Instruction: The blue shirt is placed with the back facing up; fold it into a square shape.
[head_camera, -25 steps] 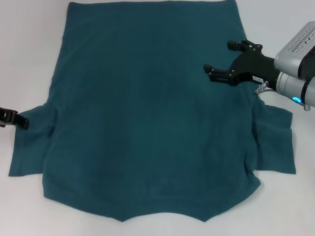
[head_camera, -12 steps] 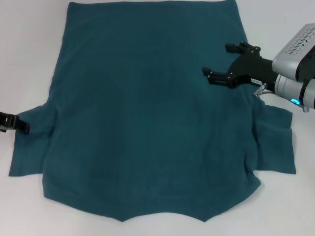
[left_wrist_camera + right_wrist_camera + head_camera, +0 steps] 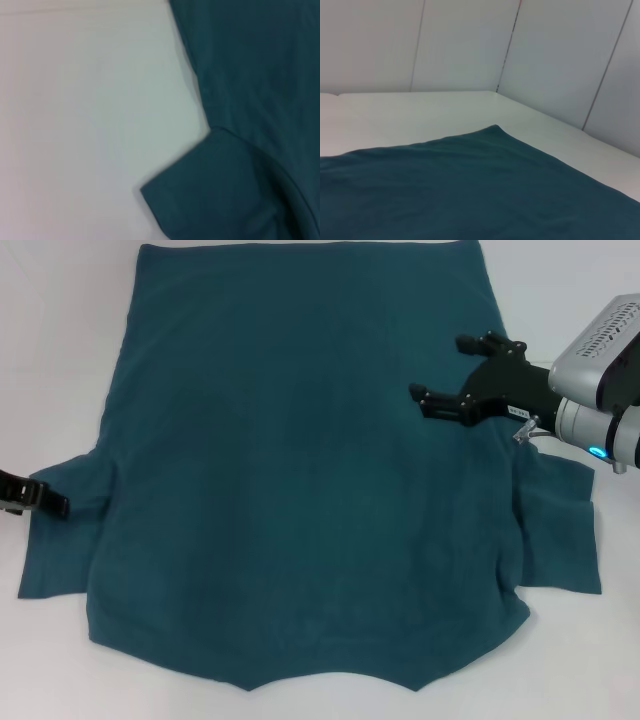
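Note:
The blue shirt [image 3: 300, 470] lies spread flat on the white table, plain side up, hem at the far end and collar at the near edge. My right gripper [image 3: 441, 368] hovers open over the shirt's right side, just beyond the right sleeve [image 3: 560, 530], with nothing between its fingers. Only a black tip of my left gripper [image 3: 32, 496] shows at the left border, at the outer edge of the left sleeve [image 3: 60, 550]. The left wrist view shows that sleeve [image 3: 220, 195] and the shirt's side [image 3: 250, 75]. The right wrist view looks across the shirt [image 3: 470, 190] to a far corner.
White table [image 3: 60, 340] borders the shirt on both sides. In the right wrist view, pale wall panels [image 3: 470, 45] rise behind the far table edge.
The right gripper has crept a little left over the shirt, still open. The left gripper tip has dipped a little at the left sleeve's edge.

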Available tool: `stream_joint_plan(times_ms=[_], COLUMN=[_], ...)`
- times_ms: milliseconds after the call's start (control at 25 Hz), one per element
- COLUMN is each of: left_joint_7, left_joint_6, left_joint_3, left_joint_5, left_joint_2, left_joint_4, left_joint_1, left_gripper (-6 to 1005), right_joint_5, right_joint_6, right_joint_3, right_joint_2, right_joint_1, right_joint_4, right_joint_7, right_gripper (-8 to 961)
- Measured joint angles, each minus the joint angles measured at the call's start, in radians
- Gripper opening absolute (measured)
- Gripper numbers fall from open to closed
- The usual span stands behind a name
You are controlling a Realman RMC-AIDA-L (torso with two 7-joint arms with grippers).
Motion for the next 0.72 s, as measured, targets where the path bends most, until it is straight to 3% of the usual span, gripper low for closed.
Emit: stream_joint_plan(times_ms=[640, 720], left_joint_7=[0.036, 0.046], left_joint_6=[-0.004, -0.009], left_joint_3=[0.001, 0.001], left_joint_5=[-0.002, -0.002], left_joint_2=[-0.007, -0.008], left_joint_4=[-0.039, -0.048], left_joint_1=[-0.015, -0.018], left_gripper=[609, 535], right_joint_5=[0.002, 0.002], right_joint_6=[0.006, 0.006], right_joint_3=[0.0, 0.0], right_joint_2=[0.001, 0.001], right_joint_1=[0.0, 0.0], right_joint_4=[0.014, 0.014], right_joint_7=[-0.012, -0.012], right_gripper=[944, 944])
